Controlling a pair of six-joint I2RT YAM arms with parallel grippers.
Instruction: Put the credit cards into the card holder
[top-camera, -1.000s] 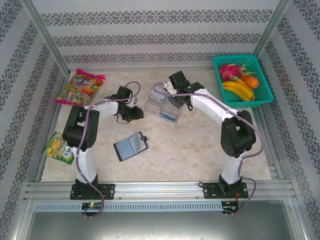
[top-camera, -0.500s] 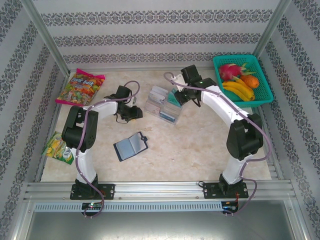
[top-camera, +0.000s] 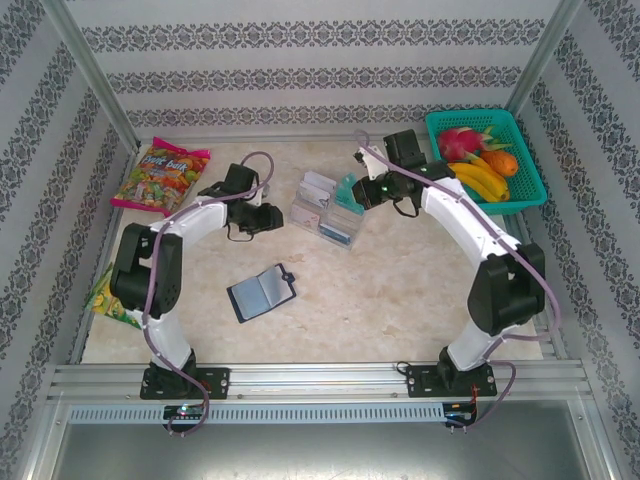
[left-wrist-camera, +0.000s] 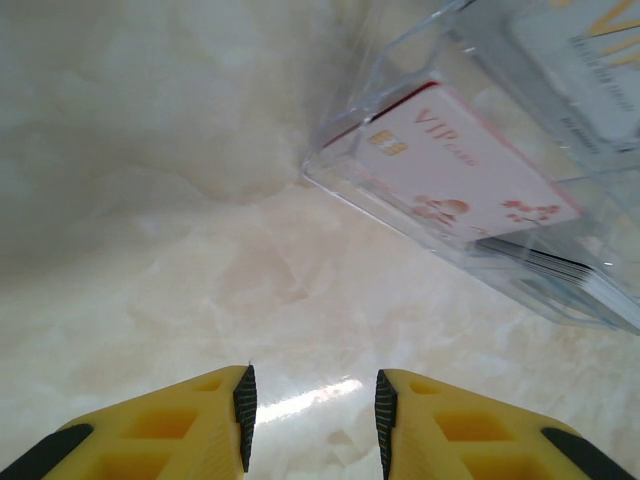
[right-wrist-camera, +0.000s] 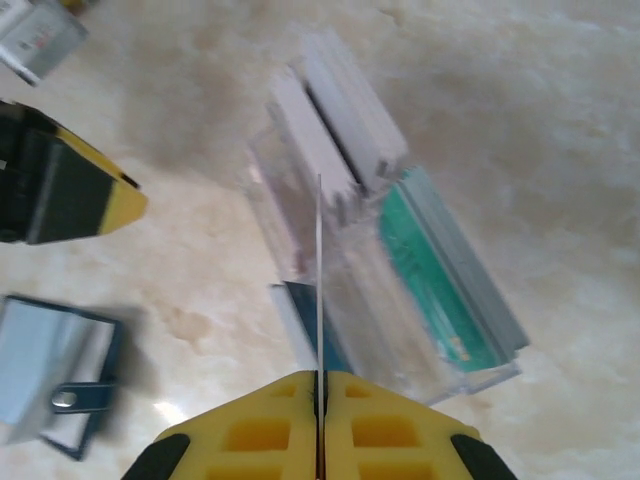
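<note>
Right claw (right-wrist-camera: 318, 388) pressed together on one of the credit cards (right-wrist-camera: 319, 270), edge-on as a thin pale line, colour not readable. Nearest the arm bases, toward 6 o'clock of the surface (top-camera: 400, 280): card holder (top-camera: 262, 292), lying open, grey slots up, nothing touching it. Further out, at 9 o'clock of the clear tray (top-camera: 325, 212): left claw (left-wrist-camera: 312, 405), jaws apart with nothing between, low over bare marble just short of the tray's corner. In the tray, more cards standing in compartments, white stack (right-wrist-camera: 340, 130) and teal card (right-wrist-camera: 430, 290) among them. At the tray's 3 o'clock, held card hanging apparently clear of the rim. Judged step: carrying a picked card over to the holder. Next: swing toward 7 o'clock, lower, level the card and line its leading edge with a slot; probably steady the holder with the free claw against sliding.
</note>
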